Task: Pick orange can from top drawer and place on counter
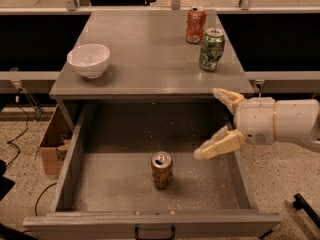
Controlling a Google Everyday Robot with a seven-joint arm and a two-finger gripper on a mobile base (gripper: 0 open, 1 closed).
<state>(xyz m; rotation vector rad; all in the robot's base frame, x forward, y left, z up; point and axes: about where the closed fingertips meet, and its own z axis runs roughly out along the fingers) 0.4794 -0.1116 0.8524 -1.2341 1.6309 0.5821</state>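
The orange can (161, 170) stands upright on the crumb-speckled floor of the open top drawer (85, 184), near the middle front. My gripper (207, 123) comes in from the right over the drawer's right side, above and to the right of the can. Its two pale fingers (220, 145) are spread wide apart and hold nothing. The grey counter (145, 54) lies behind the drawer.
On the counter stand a white bowl (88, 60) at the left, a red-orange can (195, 25) and a green can (211, 49) at the back right. A cardboard box (50, 144) sits on the floor left of the cabinet. The drawer handle (154, 232) is at the front.
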